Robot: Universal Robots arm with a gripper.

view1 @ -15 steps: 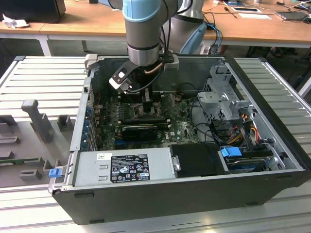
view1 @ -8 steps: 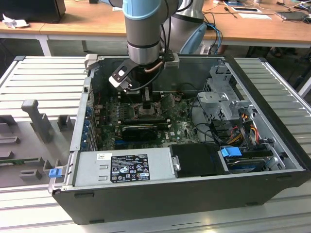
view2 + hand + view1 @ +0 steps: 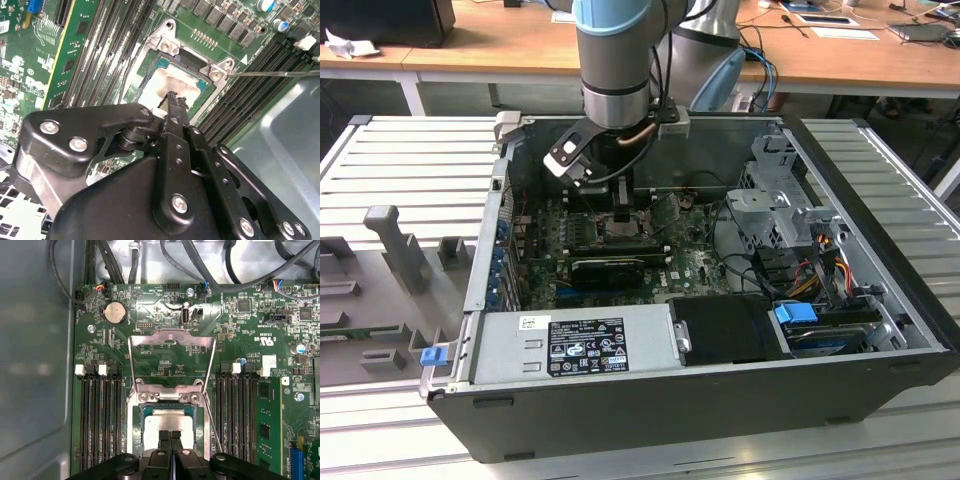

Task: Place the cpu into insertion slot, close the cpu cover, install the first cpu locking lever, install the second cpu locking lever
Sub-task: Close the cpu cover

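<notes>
Gripper (image 3: 170, 436) closed over cpu (image 3: 167, 419) in insertion slot (image 3: 134, 412) — cpu cover (image 3: 170, 338) open, white-labelled PSU (image 3: 645, 340)

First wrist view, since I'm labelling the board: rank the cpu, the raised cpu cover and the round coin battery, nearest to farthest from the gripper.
1. The cpu, in the insertion slot, right at the tips of the gripper.
2. The cpu cover, standing open just beyond the slot.
3. The coin battery, farthest, off to one side.

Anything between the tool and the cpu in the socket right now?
Nothing visible. The tool sits directly over the cpu, which lies in the insertion slot; the cpu cover is swung open, clear of both.
</notes>
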